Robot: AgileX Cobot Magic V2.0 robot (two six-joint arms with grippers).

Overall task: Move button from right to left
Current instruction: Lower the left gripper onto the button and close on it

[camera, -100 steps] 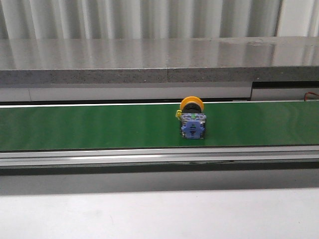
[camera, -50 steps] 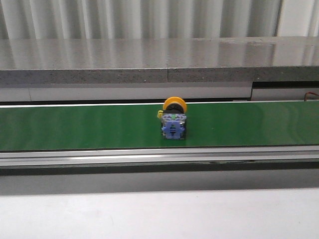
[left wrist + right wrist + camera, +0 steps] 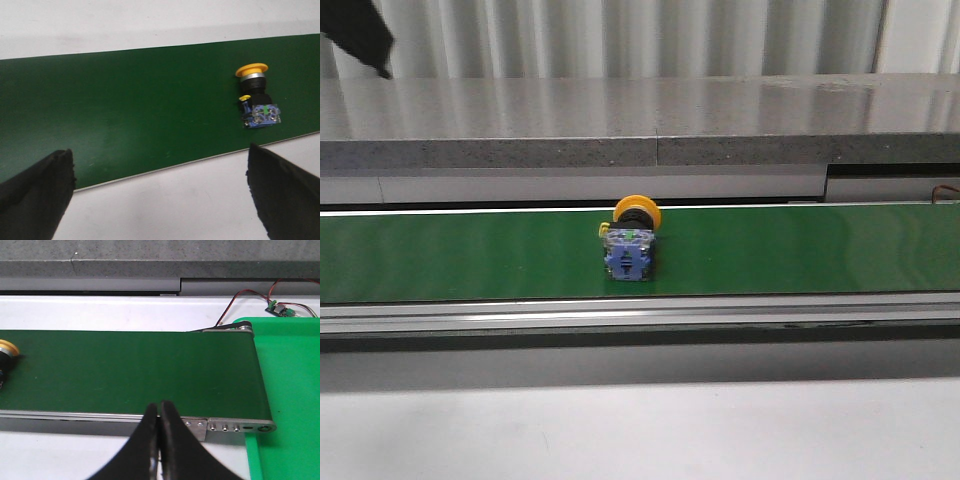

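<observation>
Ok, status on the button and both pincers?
Left pincer open, empty. Right pincer shut, empty. Button free on belt, mid-frame. Nothing in the way.

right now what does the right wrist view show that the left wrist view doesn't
Only the right wrist view shows the belt's end roller, a green tray, the red and black wires and the right fingers pressed together. Only the left wrist view shows the whole button and the left fingers spread wide. Both share the green belt, and the button's yellow cap.
</observation>
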